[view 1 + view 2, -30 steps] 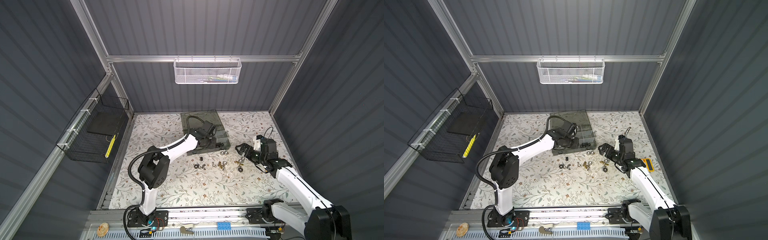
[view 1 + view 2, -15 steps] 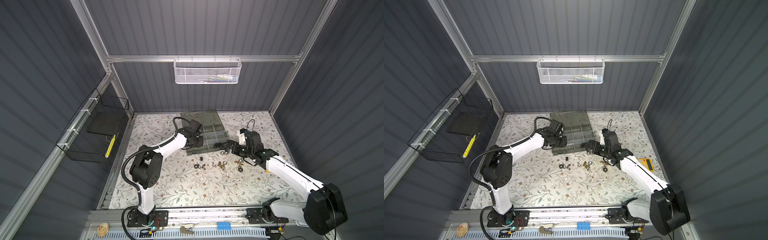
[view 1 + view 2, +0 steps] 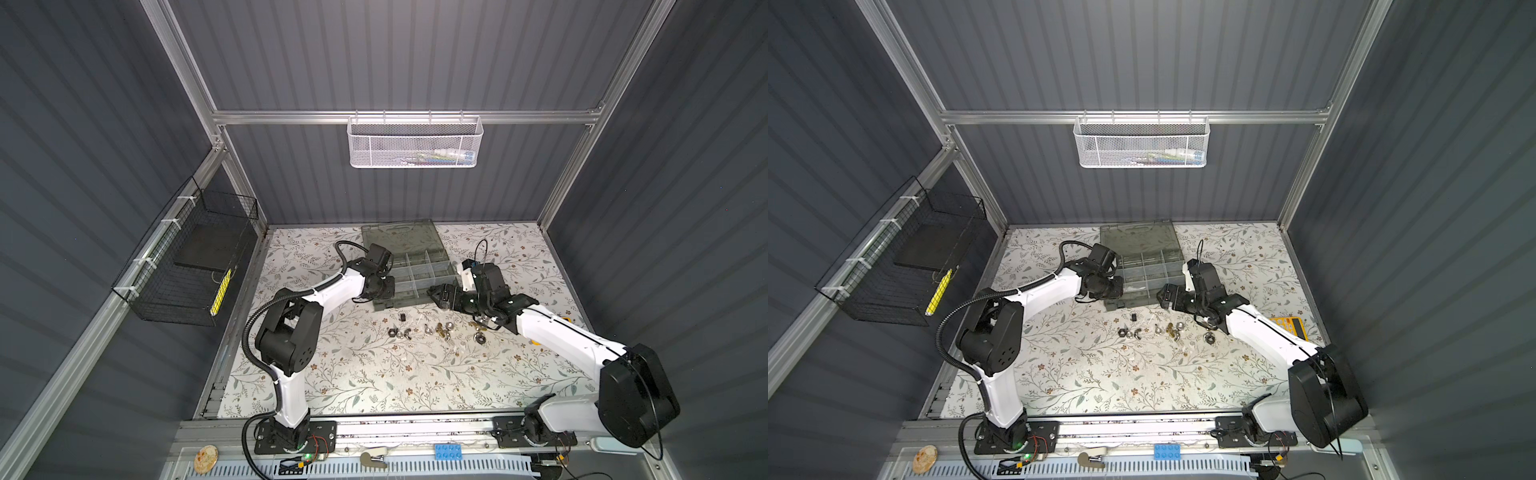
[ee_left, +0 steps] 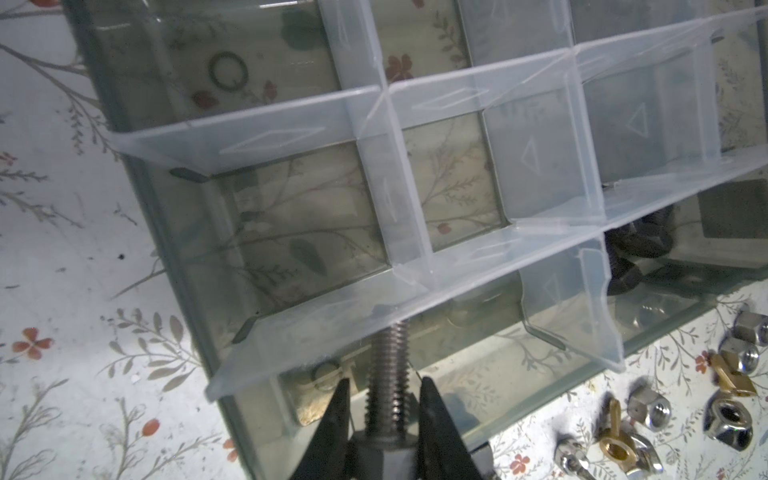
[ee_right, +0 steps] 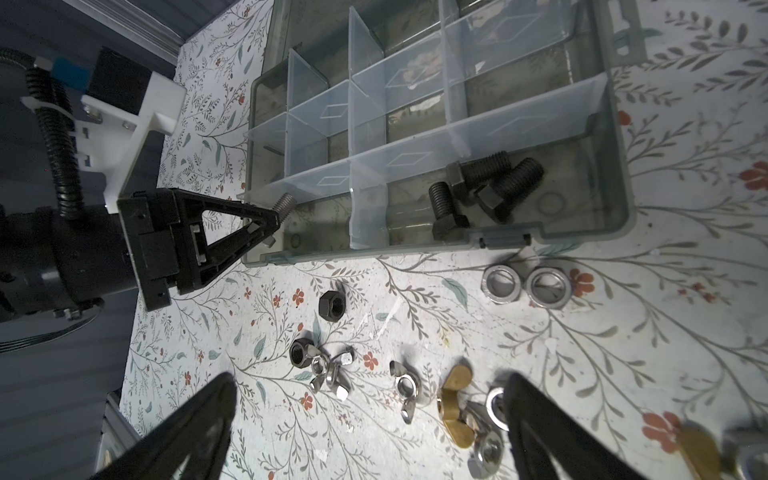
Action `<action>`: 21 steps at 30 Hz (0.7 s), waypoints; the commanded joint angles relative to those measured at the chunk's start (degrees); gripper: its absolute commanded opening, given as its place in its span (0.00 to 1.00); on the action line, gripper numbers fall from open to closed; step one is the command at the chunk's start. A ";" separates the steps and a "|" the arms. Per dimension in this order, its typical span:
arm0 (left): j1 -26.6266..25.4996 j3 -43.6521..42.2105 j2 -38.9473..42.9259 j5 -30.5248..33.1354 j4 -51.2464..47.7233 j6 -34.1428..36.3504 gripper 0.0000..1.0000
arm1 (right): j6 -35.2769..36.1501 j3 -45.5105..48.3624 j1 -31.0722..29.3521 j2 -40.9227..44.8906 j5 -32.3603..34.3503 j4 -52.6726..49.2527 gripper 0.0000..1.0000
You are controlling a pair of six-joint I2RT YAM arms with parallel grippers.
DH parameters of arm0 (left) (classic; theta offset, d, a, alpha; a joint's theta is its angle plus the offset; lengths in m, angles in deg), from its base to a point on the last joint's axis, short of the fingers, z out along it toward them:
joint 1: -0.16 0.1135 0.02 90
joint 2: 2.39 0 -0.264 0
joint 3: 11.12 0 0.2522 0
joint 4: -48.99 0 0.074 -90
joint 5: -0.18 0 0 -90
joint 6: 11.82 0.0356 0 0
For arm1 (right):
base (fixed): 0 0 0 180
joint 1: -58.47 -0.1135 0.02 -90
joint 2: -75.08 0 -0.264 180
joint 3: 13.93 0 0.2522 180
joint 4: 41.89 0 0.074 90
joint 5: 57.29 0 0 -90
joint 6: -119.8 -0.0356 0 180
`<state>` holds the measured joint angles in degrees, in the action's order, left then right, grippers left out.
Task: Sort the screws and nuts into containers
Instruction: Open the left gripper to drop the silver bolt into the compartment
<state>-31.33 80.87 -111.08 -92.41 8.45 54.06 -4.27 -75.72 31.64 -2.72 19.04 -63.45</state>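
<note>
My left gripper (image 4: 384, 390) is shut on the hex head of a silver screw (image 4: 388, 365). The screw's thread pokes over the near left corner of the grey-green organiser case (image 5: 582, 239); the same left gripper (image 5: 266, 226) shows in the right wrist view. Three black bolts (image 5: 486, 187) lie in a front compartment. Loose pieces lie on the mat before the case: a black nut (image 5: 332, 305), silver nuts (image 5: 500, 284), wing nuts (image 5: 405, 386) and a brass wing nut (image 5: 455, 403). My right gripper (image 5: 371, 380) hangs open above them, holding nothing.
The case's lid (image 3: 401, 237) lies open flat behind it. On the back wall hangs a white mesh basket (image 3: 415, 143), and a black wire basket (image 3: 191, 266) hangs on the left wall. A yellow object (image 3: 1287, 326) lies on the mat beside the right arm.
My left gripper has drawn back from the case's right part to its near left corner with the screw. The right gripper has swung left over the loose pieces, still open.
</note>
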 commanded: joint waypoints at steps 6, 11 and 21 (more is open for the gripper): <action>0.20 0.51 0.33 -1.19 -0.06 1.09 0.31 | 0.22 -0.84 -0.30 -0.53 0.31 0.77 0.99; 0.21 0.58 0.72 -1.23 -0.41 0.99 0.33 | 0.18 -0.84 -0.42 -0.26 0.32 0.59 0.99; 0.20 0.79 3.48 -1.45 -1.44 0.74 0.44 | 0.42 -0.22 -0.51 1.62 0.99 -0.77 0.99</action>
<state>-31.28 80.87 -110.75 -92.89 8.34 54.19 -4.24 -75.72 31.35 -2.46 19.15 -63.10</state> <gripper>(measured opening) 0.429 0.993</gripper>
